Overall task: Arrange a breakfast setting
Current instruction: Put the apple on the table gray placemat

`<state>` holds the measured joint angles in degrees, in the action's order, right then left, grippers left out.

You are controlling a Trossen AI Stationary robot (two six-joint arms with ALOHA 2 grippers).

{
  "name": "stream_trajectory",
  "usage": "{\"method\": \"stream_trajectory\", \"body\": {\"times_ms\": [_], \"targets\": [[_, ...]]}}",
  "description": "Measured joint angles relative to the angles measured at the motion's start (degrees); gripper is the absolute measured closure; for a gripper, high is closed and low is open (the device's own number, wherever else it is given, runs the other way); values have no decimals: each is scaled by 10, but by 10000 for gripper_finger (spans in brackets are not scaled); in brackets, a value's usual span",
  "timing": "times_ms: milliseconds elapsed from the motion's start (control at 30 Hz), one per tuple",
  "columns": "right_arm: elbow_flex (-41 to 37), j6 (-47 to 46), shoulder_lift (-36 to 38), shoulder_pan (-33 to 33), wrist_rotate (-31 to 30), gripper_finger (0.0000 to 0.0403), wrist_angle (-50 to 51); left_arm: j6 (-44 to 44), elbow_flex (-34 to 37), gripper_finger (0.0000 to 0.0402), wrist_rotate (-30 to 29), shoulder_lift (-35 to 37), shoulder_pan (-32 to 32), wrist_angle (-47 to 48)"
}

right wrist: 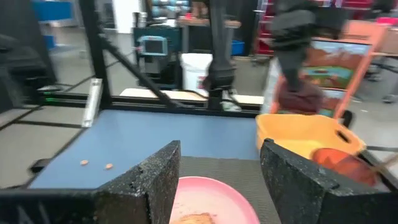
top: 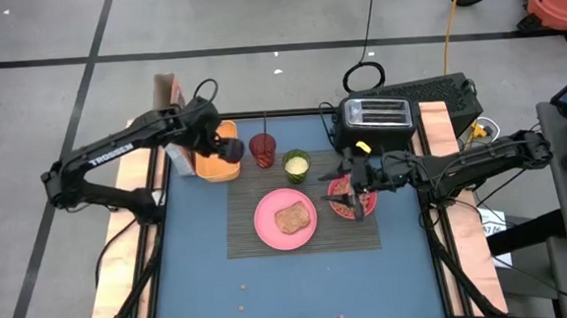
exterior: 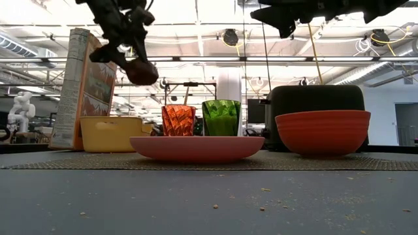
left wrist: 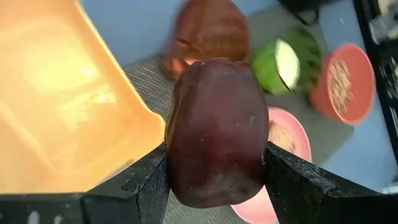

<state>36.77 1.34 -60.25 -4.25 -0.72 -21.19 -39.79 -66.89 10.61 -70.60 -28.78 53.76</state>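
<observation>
My left gripper point(top: 228, 149) is shut on a dark-red fruit point(left wrist: 214, 124) and holds it in the air over the right end of a yellow tub point(top: 210, 162). On the dark woven placemat point(top: 249, 235) lie a pink plate point(top: 268, 229) with a toast slice point(top: 292, 218), a pink-red bowl point(exterior: 322, 130), a red tumbler point(top: 262, 148) and a green cup point(top: 297, 164). My right gripper point(right wrist: 221, 180) hangs open and level over the bowl, with nothing between its fingers. My left gripper pinches the fruit by its two opposite sides point(left wrist: 177, 168) between the two fingers point(left wrist: 146, 183). The fingers slant down from the table's left. The fruit point(exterior: 140, 70) is lifted clear, high above the tub and the table.
A cereal box point(exterior: 85, 88) stands at the far left behind the tub. A black toaster point(top: 377, 114) stands at the far right behind the bowl. Crumbs lie on the blue table point(top: 272, 298) near its front edge, where there is free room.
</observation>
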Motion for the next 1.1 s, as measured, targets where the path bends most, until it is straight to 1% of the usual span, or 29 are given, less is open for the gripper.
{"method": "stream_trajectory", "body": {"times_ms": [100, 300, 400, 500, 633, 833, 967, 1100], "targets": [[0, -1, 0, 0, -37, 183, 1, -16, 0, 176, 1, 5, 32, -1], [0, 0, 0, 0, -41, 142, -4, -44, 0, 176, 1, 5, 94, -8], [0, 28, -3, 0, -54, 121, -7, -71, 0, 176, 1, 4, 124, -22], [0, 82, -13, 0, -55, 109, -28, -101, 0, 176, 1, 4, 152, -46], [0, 158, -47, -12, -53, 106, -98, -141, 0, 176, 1, 4, 189, -93], [0, 291, -117, -39, -52, 106, -212, -188, 0, 176, 1, 4, 242, -164], [0, 296, -157, -45, -52, 106, -280, -193, 0, 176, 0, 0, 273, -190], [0, 281, -181, -45, -50, 106, -307, -189, 0, 176, -2, -16, 303, -216]]}}
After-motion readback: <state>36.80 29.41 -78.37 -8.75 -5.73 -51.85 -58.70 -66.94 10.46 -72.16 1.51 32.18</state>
